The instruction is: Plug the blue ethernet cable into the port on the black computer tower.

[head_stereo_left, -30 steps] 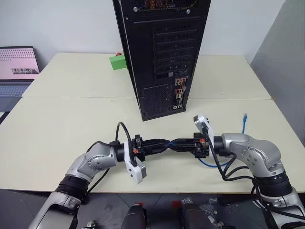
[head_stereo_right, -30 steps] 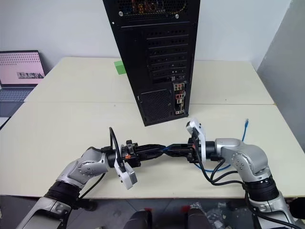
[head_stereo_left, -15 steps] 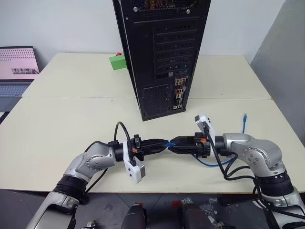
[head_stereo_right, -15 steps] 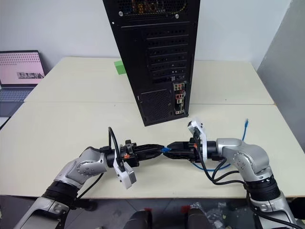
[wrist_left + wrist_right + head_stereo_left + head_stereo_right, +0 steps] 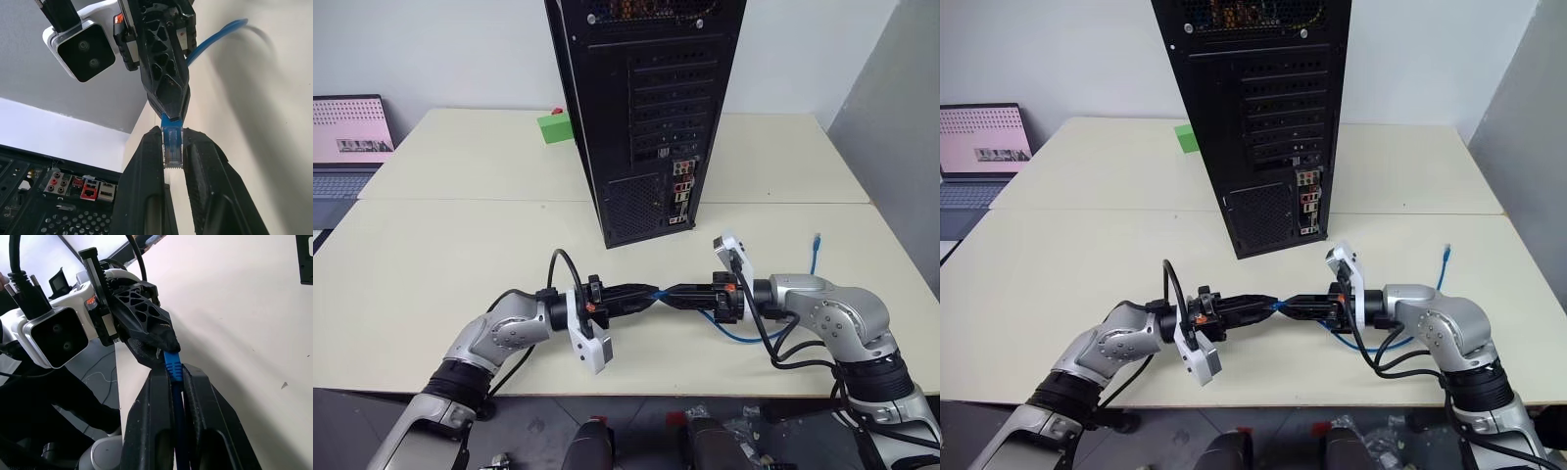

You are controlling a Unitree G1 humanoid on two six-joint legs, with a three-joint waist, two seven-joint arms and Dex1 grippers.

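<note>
Jaws: both grippers point(image 5: 658, 293) clamp blue ethernet cable point(image 5: 171, 147) | left wrist: port point(image 5: 89, 193) visible

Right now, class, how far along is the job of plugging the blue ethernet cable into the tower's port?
Done: the blue ethernet cable is off the table at one end, its clear plug pinched in the left gripper. In hand: the right gripper grips the cord just behind that plug, tip to tip. Left: carry the plug to the port on the black computer tower and push it in.
</note>
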